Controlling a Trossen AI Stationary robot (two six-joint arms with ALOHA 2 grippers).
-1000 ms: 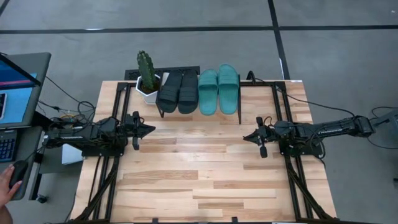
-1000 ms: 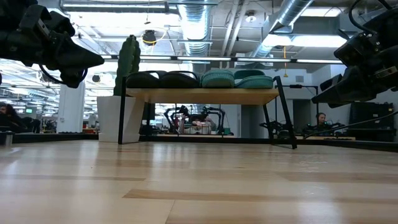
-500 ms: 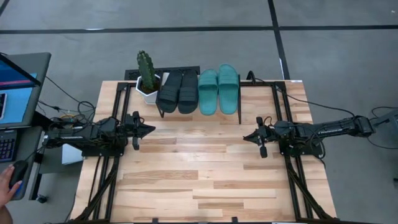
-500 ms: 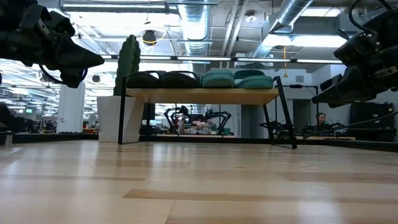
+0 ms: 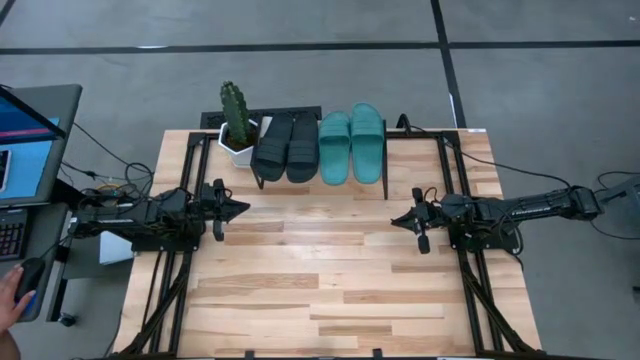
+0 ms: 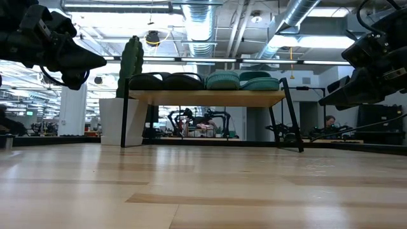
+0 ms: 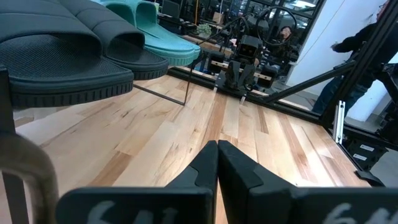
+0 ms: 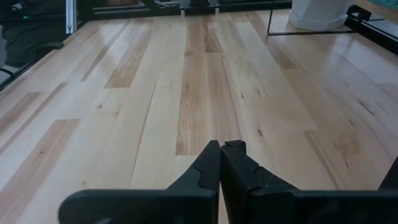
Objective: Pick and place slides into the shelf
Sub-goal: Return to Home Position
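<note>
Two black slides (image 5: pixel 287 146) and two teal slides (image 5: pixel 352 143) lie side by side, soles down, on the level light-wood shelf (image 5: pixel 322 180) at the table's far edge; the low view shows them in a row (image 6: pixel 206 81) on the board. My left gripper (image 5: pixel 240 208) hovers shut above the table's left side, below the shelf's left end. My right gripper (image 5: pixel 396 220) hovers shut above the table's right side, below the shelf's right end. Both point toward the table's middle. The left wrist view shows the black slides (image 7: pixel 68 50) close by.
A potted cactus (image 5: pixel 236 122) in a white pot stands beside the shelf's left end. A laptop (image 5: pixel 30 150) sits off the table's left edge, with a person's hand (image 5: pixel 12 290) near it. The plank tabletop (image 5: pixel 320 280) spreads bare between the arms.
</note>
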